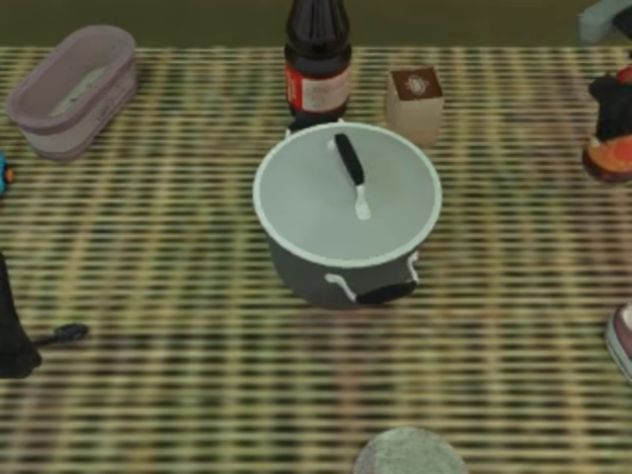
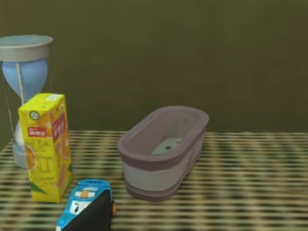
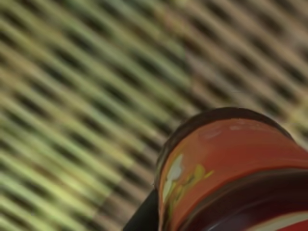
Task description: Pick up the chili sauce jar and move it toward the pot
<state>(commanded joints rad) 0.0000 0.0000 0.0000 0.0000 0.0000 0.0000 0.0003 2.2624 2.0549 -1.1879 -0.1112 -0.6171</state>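
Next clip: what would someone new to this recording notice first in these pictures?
The big grey pot with its pale lid sits mid-table and dominates the top view, a dark bottle and a small beige box just behind it. At that view's right edge the right gripper is at the chili sauce jar, which shows at the lower right of the right wrist view. The left arm waits at the left edge, near a lilac tub.

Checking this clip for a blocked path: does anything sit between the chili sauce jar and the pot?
Nothing visible does. The chili sauce jar is at the table's right edge under the right arm, and only bare woven mat lies between it and the pot. The small box stands farther back, off that line.
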